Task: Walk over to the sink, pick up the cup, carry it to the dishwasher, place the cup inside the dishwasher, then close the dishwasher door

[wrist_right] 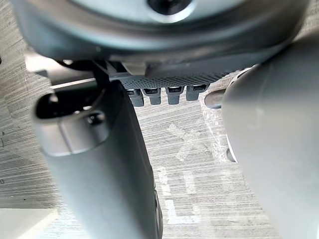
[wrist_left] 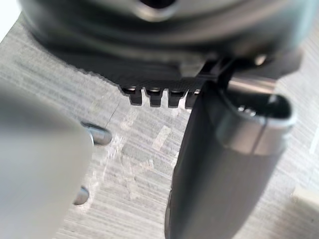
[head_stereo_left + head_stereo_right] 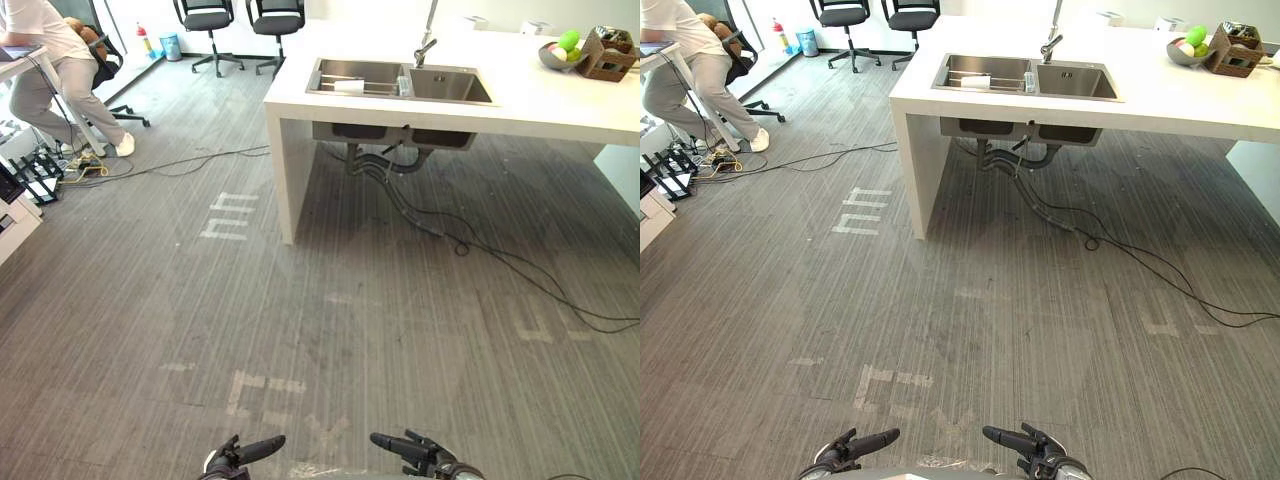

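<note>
Presently the dark left hand (image 3: 240, 455) and right hand (image 3: 420, 455) hang relaxed, empty; the stainless steel double-basin sink (image 3: 450, 88) lies far ahead, slightly right, nearer the right hand; cup indistinct.

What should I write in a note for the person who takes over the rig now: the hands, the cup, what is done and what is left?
Left hand: open, holds nothing, low in front of the body.
Right hand: open, holds nothing, beside it.
Sink: set in the white counter, across a stretch of floor from the robot.
Cup: probably the small clear thing at the divider between the two basins; too small to be sure.
Cables lie on the floor below the sink.
Done: nothing.
Left: walk to the sink, pick up the cup, carry it to the dishwasher, put it in, close the door.
</note>
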